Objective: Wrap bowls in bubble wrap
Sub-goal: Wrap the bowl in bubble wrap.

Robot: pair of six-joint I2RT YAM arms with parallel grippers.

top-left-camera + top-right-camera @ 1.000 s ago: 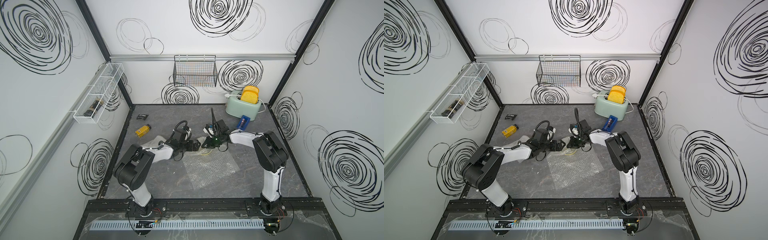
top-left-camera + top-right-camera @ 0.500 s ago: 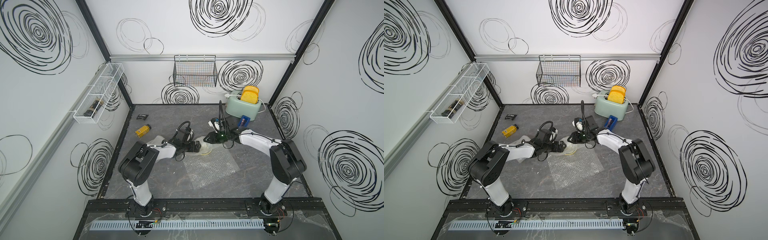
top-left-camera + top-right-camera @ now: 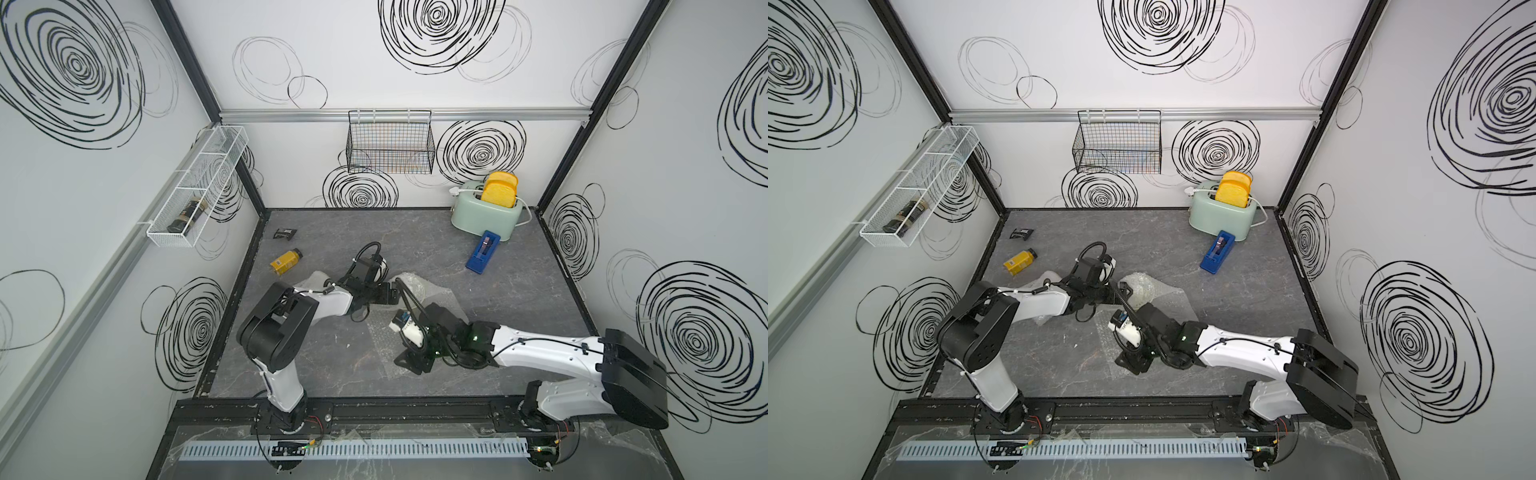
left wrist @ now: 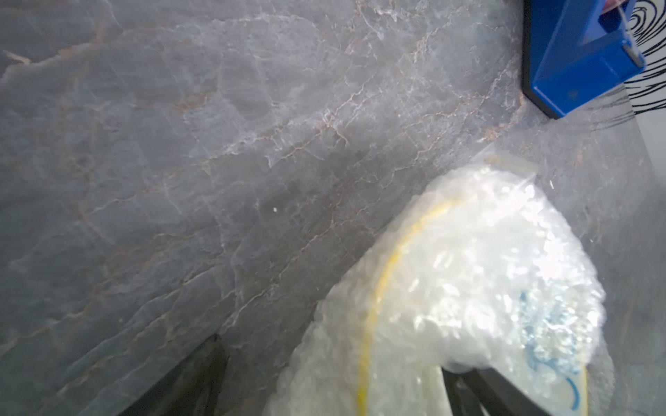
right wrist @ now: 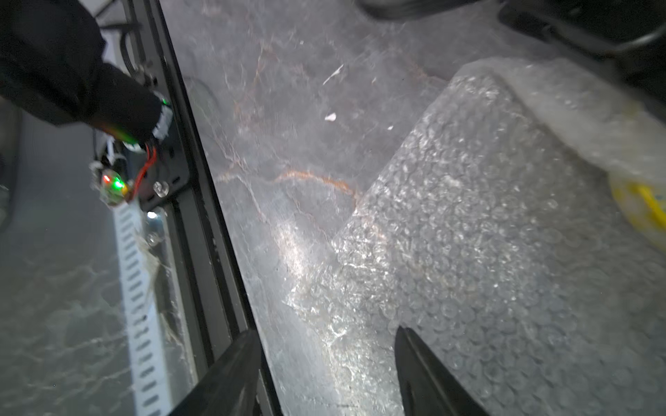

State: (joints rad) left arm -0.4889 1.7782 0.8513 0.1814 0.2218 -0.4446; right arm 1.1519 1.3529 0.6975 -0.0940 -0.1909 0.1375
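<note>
We find the left gripper [image 4: 331, 354] spread wide, gripping nothing. The yellow-rimmed bowl [image 4: 468, 288] lies mid-scene against one finger, loosely covered in bubble wrap [image 5: 504, 270]. The right gripper [image 5: 326, 333] stands parted and empty over the sheet's flat near corner. We judge folding unfinished; we cannot make out a second bowl.

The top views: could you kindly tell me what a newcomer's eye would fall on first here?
A mint-green toaster with yellow toast slices stands out at the grey table's back right corner, a blue tape dispenser just in front of it. Mid-table, a pale ceramic bowl bundled in clear bubble wrap lies at the open left gripper, while the right gripper hovers open over the wrap's flat part nearer the front.
</note>
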